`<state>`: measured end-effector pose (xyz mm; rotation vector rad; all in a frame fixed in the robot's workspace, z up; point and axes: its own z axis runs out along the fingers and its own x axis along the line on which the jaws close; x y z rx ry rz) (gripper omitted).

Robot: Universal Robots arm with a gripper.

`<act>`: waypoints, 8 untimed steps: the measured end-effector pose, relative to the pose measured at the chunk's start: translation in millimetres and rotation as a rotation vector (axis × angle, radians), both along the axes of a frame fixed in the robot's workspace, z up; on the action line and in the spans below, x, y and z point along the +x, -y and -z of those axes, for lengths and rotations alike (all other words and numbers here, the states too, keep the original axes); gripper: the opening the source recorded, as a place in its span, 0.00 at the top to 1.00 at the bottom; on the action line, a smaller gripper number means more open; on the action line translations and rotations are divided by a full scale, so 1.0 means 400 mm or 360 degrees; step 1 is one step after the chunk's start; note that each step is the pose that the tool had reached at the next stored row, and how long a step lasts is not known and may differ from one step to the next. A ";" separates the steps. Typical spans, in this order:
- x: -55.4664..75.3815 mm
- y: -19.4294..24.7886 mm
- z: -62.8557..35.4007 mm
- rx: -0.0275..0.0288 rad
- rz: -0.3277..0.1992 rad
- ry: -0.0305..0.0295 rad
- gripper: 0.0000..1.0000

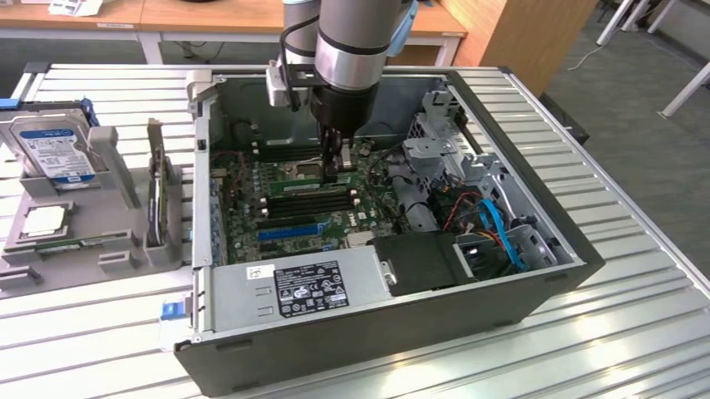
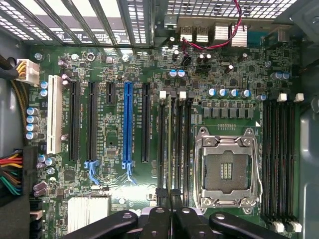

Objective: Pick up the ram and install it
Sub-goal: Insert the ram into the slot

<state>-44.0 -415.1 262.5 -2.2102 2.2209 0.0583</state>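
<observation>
Slatted metal desk [image 1: 621, 332] in an office. Inside the computer case [image 1: 388, 349], narrow jaws pinch the ram [image 2: 171, 144] edgewise, lengthwise along the memory slots [image 2: 188, 144].

I am reaching my arm [image 1: 352, 41] straight down over the motherboard [image 1: 294, 204], with its silver-grey last link standing nearly upright above the board's middle. My black wrist [image 1: 332, 104] is narrowing below that link and pointing down at the board. My gripper [image 1: 338, 169] is hanging low over the board, near its centre, and facing it squarely. I am holding my two dark fingers [image 2: 162, 211] drawn close together, side by side, with hardly a gap between them. The black linkage arms [image 2: 107, 224] behind them are spreading outward to either side, level with the board.
</observation>
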 end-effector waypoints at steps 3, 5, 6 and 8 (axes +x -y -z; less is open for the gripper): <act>0.000 0.000 0.007 0.00000 0.0000 -0.00001 0.88; 0.000 0.000 0.013 0.00002 0.0000 0.00000 0.88; 0.000 0.000 0.016 0.00000 0.0000 0.00000 0.88; 0.000 0.001 0.021 0.00002 0.0000 0.00001 0.88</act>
